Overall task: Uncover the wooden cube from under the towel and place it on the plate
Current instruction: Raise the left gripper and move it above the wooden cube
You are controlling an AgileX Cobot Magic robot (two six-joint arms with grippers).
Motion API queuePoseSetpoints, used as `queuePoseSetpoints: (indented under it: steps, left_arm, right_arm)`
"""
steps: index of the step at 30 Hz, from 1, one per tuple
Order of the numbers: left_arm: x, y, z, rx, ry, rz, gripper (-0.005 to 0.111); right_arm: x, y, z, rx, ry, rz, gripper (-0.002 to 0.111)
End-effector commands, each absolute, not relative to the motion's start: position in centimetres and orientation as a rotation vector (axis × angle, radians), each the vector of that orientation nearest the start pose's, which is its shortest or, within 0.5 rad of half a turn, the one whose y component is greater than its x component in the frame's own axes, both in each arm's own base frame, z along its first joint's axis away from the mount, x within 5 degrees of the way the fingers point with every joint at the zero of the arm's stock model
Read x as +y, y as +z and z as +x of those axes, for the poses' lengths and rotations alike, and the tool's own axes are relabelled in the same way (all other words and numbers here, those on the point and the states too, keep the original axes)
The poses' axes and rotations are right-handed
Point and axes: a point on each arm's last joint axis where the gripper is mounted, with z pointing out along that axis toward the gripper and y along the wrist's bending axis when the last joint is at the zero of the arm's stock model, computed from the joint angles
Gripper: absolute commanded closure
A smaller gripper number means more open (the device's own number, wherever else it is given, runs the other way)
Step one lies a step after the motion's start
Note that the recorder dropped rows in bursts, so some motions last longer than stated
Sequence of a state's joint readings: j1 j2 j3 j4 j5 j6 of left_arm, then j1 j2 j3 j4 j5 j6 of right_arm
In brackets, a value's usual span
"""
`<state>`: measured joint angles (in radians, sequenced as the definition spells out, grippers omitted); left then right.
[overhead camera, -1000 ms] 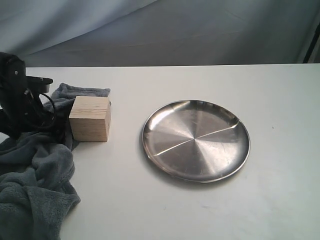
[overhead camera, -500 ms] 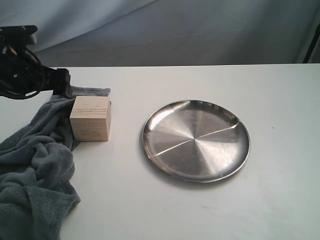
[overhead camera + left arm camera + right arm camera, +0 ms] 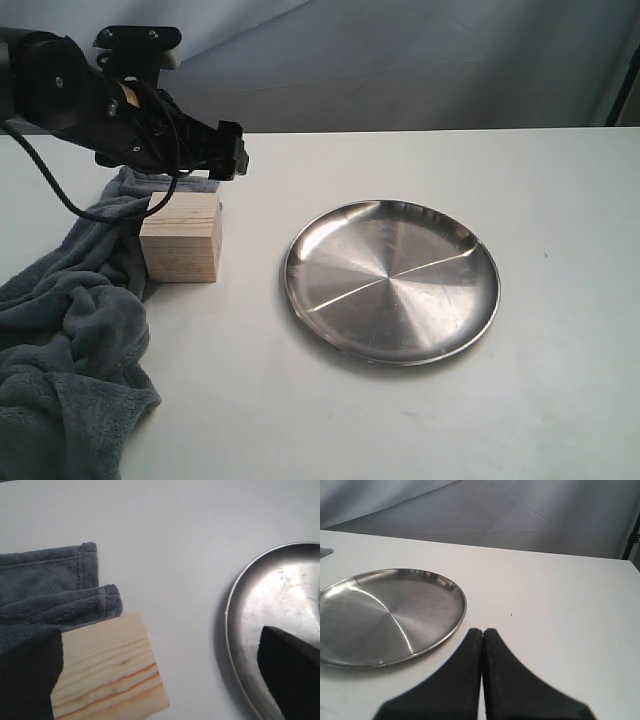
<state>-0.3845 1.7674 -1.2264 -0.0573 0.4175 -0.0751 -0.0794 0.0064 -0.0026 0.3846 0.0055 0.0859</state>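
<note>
The wooden cube (image 3: pixel 182 240) stands uncovered on the white table, left of the steel plate (image 3: pixel 390 280). The dark-grey towel (image 3: pixel 70 340) lies bunched on the cube's left and behind it. My left gripper (image 3: pixel 228 155) hovers above the cube's far right corner, open and empty. In the left wrist view its two dark fingers (image 3: pixel 30 675) stand wide apart, with the cube (image 3: pixel 107 670), the towel's hem (image 3: pixel 45 590) and the plate's rim (image 3: pixel 280 600) below; the left gripper (image 3: pixel 160 632) holds nothing. My right gripper (image 3: pixel 483 632) is shut and empty well away from the plate (image 3: pixel 385 615).
A grey cloth backdrop (image 3: pixel 400 60) hangs behind the table's far edge. White tabletop (image 3: pixel 560 380) shows right of the plate and in front of it. The left arm's cable (image 3: pixel 60 190) loops down over the towel.
My left arm has risen off the towel at the far left and swung right, and now hangs over the cube. The towel, cube and plate have stayed put.
</note>
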Motion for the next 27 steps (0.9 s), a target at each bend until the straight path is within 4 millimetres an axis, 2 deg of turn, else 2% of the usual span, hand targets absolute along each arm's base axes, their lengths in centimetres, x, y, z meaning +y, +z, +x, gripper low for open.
queuePoseSetpoints:
  steps: [1, 3, 7, 10, 21, 23, 25, 27]
  left_arm:
    - [-14.9, 23.0, 35.8, 2.431, -0.272, 0.307, 0.011]
    - [-14.8, 22.8, 35.7, 2.433, -0.271, 0.307, 0.026]
    - [-14.8, 22.9, 35.8, 2.423, -0.269, 0.309, 0.064]
    - [-14.8, 22.9, 35.8, 2.418, -0.247, 0.333, 0.082]
    - [-14.6, 22.4, 35.3, 2.497, -0.224, 0.358, 0.084]
    - [-14.2, 22.3, 35.1, 2.542, -0.176, 0.367, 0.092]
    - [-13.6, 22.4, 35.0, 2.595, -0.074, 0.354, 0.107]
    - [-13.1, 22.8, 34.8, 2.651, 0.046, 0.276, 0.107]
  right_arm:
    - [-0.4, 21.2, 5.6, 1.451, 0.327, 0.411, 0.105]
    - [-0.4, 21.2, 5.6, 1.451, 0.327, 0.411, 0.105]
    - [-0.4, 21.2, 5.6, 1.451, 0.327, 0.411, 0.105]
    - [-0.4, 21.2, 5.6, 1.451, 0.327, 0.411, 0.105]
    - [-0.4, 21.2, 5.6, 1.451, 0.327, 0.411, 0.105]
    - [-0.4, 21.2, 5.6, 1.451, 0.327, 0.411, 0.105]
    - [-0.4, 21.2, 5.6, 1.451, 0.327, 0.411, 0.105]
    - [-0.4, 21.2, 5.6, 1.451, 0.327, 0.411, 0.105]
